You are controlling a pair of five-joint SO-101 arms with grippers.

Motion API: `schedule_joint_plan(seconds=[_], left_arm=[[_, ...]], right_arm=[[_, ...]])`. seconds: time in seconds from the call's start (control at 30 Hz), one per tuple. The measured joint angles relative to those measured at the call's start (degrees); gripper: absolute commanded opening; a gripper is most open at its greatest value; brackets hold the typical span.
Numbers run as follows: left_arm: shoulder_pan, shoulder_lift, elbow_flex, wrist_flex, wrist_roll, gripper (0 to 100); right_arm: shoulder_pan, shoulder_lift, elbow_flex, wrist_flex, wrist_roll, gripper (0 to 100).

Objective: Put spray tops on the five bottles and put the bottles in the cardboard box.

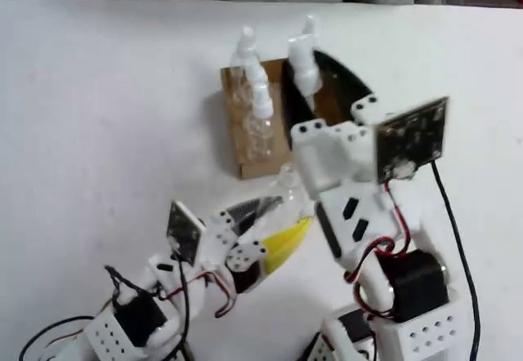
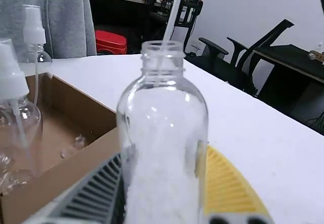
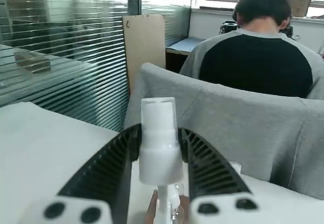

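My left gripper [image 1: 294,211] is shut on a clear uncapped bottle [image 1: 288,183], held upright just in front of the cardboard box [image 1: 237,144]. In the left wrist view the bottle [image 2: 162,148] stands between the grey and yellow fingers [image 2: 230,188] of the left gripper [image 2: 162,193]. A thin dip tube [image 2: 170,24] comes down into its open neck. Above it, my right gripper [image 1: 306,79] is shut on a white spray top [image 1: 303,57]. In the right wrist view the spray top [image 3: 160,148] sits between the black fingers [image 3: 109,168] of the right gripper [image 3: 159,132]. Capped bottles [image 1: 260,112] stand in the box.
The white table [image 1: 106,108] has free room on the left and at the far side. In the left wrist view the box wall [image 2: 66,165] and two capped bottles [image 2: 34,36] are close beside the held bottle. Both arm bases and cables crowd the near edge.
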Motion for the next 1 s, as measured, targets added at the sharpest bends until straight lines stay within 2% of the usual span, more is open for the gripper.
schedule_joint_plan(seconds=[0.3, 0.5, 0.8, 1.0], left_arm=[[0.0, 0.0, 0.0, 0.0, -0.44, 2], [0.0, 0.0, 0.0, 0.0, -6.07, 2], [0.0, 0.0, 0.0, 2.2, -6.33, 2], [0.0, 0.0, 0.0, 2.46, -6.33, 2]], right_arm=[[-1.14, -5.8, 4.75, -4.22, 0.79, 1.5], [-1.14, -6.68, 3.16, -8.09, 1.14, 1.5], [-1.14, -8.0, 2.73, -8.0, 1.14, 1.5], [-3.69, -11.87, 2.2, -2.29, 1.14, 1.5]])
